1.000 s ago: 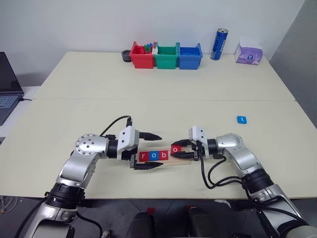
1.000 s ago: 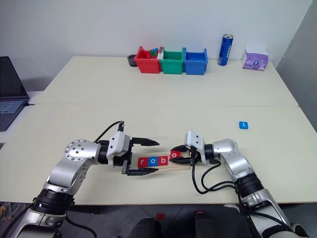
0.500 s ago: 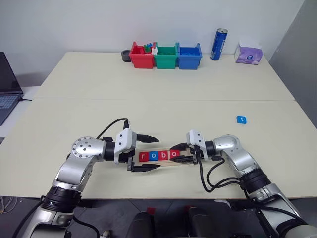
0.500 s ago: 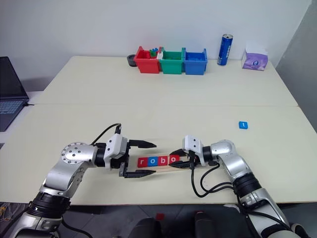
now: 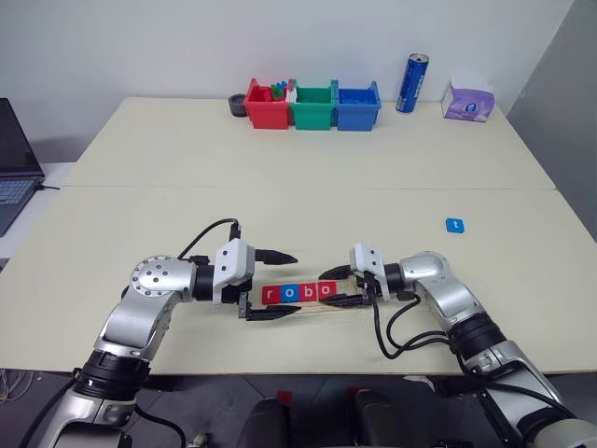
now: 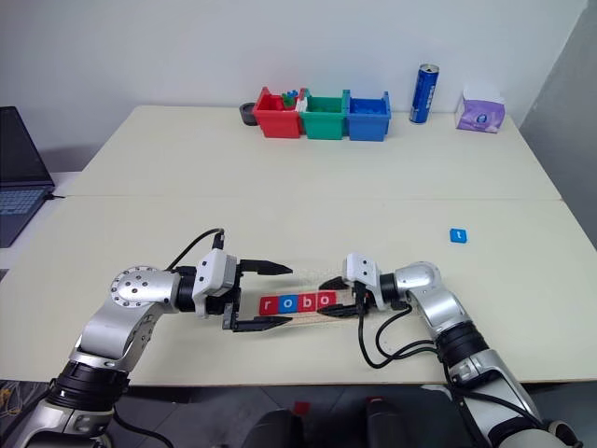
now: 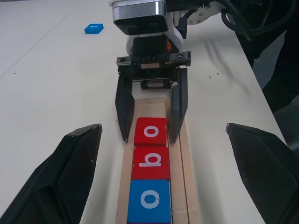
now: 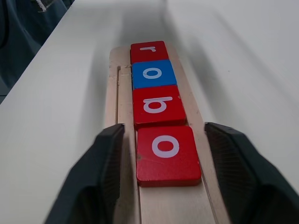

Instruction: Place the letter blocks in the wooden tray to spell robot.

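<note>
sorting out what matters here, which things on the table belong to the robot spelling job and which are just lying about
Belongs to the job:
- long pale wooden tray
- four flat square letter tiles in its groove, reading r, o, b, o
- blue t tile, lying apart on the table

Just lying about:
- red, green and blue plastic bins
- blue can
- purple tissue pack
- laptop

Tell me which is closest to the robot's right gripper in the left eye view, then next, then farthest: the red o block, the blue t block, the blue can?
1. Red o block, between the right gripper's jaws.
2. Blue t block, farther right.
3. Blue can, at the table's far edge.
</note>
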Controlling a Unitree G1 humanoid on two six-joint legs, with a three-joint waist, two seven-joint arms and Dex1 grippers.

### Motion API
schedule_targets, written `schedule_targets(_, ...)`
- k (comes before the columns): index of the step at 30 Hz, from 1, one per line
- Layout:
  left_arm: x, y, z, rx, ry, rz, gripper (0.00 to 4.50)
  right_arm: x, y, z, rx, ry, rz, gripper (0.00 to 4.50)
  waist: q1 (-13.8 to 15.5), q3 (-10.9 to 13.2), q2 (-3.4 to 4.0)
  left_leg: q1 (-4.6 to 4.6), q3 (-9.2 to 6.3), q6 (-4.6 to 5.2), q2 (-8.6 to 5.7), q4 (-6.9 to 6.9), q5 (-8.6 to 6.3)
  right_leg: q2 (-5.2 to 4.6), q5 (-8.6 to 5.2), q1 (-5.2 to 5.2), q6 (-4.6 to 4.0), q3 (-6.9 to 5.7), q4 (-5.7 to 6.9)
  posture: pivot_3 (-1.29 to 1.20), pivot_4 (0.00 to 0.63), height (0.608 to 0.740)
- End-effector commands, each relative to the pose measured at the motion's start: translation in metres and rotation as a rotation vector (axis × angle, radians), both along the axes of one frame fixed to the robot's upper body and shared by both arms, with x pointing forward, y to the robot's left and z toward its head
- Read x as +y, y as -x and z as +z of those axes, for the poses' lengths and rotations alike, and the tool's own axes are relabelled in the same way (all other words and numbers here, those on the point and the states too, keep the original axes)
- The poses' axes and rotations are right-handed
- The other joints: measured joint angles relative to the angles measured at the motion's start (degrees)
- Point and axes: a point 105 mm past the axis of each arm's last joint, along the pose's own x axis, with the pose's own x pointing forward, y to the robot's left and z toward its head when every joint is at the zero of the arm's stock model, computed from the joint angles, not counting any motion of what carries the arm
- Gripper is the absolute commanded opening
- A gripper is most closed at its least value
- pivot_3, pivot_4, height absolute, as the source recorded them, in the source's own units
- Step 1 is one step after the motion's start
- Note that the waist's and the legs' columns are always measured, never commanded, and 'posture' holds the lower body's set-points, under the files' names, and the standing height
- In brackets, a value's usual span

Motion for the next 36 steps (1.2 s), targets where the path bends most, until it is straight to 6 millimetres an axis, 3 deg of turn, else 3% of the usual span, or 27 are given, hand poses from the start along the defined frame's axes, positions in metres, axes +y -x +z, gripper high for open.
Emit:
schedule_targets(1, -0.001, 0.002, 0.010, -0.036, 0.019, -0.011, 4.50, 0.001, -0.002, 0.011, -0.032, -0.010, 0.023, 4.27, 0.00, 0.00, 0.00, 0.00, 0.00, 0.00, 0.00, 0.00, 0.00, 0.00, 0.00, 0.00, 0.00, 0.00, 0.00, 0.00, 0.150, 0.740)
schedule_targets(2, -0.001, 0.002, 0.010, -0.036, 0.019, -0.012, 4.50, 0.001, -0.002, 0.012, -0.035, -0.011, 0.022, 4.46, -0.01, 0.00, 0.00, 0.00, 0.00, 0.00, 0.00, 0.00, 0.00, 0.00, 0.00, 0.00, 0.00, 0.00, 0.00, 0.00, 0.150, 0.740)
schedule_targets(11, -0.002, 0.002, 0.010, -0.036, 0.023, -0.019, 4.50, -0.015, -0.004, 0.035, -0.067, -0.047, -0.029, 4.46, 0.02, 0.00, 0.01, -0.01, 0.00, 0.00, 0.01, 0.00, 0.00, -0.02, 0.00, 0.00, 0.00, 0.00, -0.01, 0.00, 0.150, 0.740)
schedule_targets(14, -0.003, 0.002, 0.010, -0.035, 0.024, -0.020, 4.50, -0.023, 0.000, 0.039, -0.051, -0.052, -0.038, 3.89, 0.03, 0.00, 0.01, -0.01, -0.01, 0.00, 0.01, 0.00, 0.00, -0.02, 0.00, 0.00, 0.00, -0.01, -0.01, 0.00, 0.150, 0.740)
schedule_targets(24, -0.004, 0.001, 0.009, -0.033, 0.023, -0.024, 4.50, -0.029, 0.004, 0.018, -0.071, 0.015, -0.047, 0.24, 0.03, 0.00, 0.00, 0.00, 0.00, 0.00, -0.02, 0.00, 0.00, 0.00, 0.00, 0.00, 0.00, 0.00, 0.00, 0.00, 0.150, 0.740)
schedule_targets(25, -0.003, 0.002, 0.009, -0.031, 0.022, -0.023, 4.50, -0.029, 0.004, 0.016, -0.079, 0.025, -0.046, 0.04, 0.03, 0.00, 0.00, 0.00, 0.00, 0.00, -0.02, 0.00, 0.00, 0.00, 0.00, 0.00, 0.00, -0.01, 0.00, 0.00, 0.150, 0.740)
schedule_targets(36, -0.001, 0.002, 0.009, -0.029, 0.019, -0.015, 4.50, -0.030, 0.001, 0.005, -0.124, 0.066, -0.024, 0.04, 0.02, 0.00, 0.00, 0.00, 0.00, 0.00, -0.02, 0.00, 0.00, 0.00, 0.00, 0.00, 0.00, 0.00, 0.00, 0.00, 0.150, 0.740)
